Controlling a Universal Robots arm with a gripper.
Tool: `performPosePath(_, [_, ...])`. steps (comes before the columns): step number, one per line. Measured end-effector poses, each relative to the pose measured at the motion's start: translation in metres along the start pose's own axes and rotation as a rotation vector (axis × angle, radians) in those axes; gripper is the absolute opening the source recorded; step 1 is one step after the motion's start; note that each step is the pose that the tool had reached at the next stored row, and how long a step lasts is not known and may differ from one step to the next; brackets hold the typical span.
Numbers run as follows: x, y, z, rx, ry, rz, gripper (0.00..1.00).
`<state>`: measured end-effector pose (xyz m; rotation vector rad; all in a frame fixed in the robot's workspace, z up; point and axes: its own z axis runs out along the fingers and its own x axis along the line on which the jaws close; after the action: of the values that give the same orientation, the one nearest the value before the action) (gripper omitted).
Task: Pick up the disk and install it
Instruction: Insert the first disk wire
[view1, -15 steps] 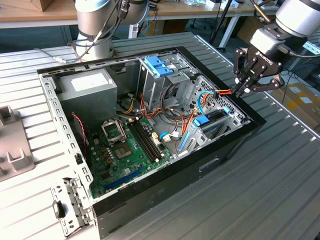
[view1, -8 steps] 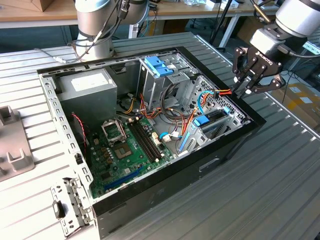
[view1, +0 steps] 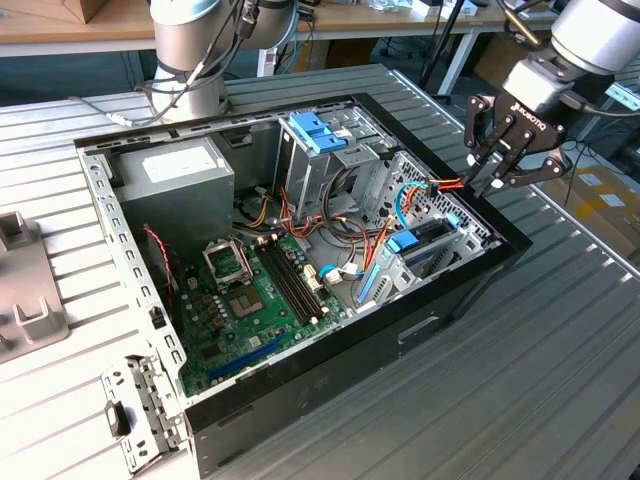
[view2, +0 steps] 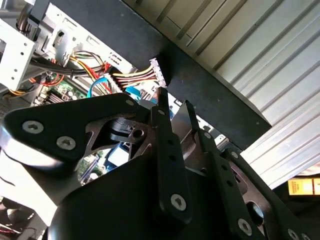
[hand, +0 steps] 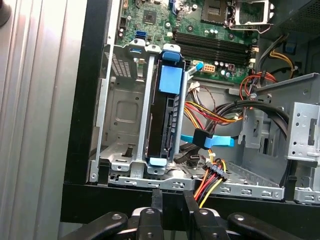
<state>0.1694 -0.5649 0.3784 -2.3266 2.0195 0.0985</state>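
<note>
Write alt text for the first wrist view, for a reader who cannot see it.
The claw hangs over the black rim of an open computer case, its two fingertips close together and holding nothing. Just inside the rim, the disk with blue mounting pieces sits on edge in a metal drive bay, beside bundled coloured cables and a green motherboard.

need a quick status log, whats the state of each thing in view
disk: standing on edge in the drive bay, blue pieces at both ends
gripper: above the case's edge by the bay, holding nothing
computer case: side panel off, lying flat
power connector: loose, not plugged into the disk
</note>
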Motion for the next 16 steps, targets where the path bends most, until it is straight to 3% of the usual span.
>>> performPosePath(16, [0.0000,0.0000,0.0000,-0.0099,-0.0003,-0.114,0.30])
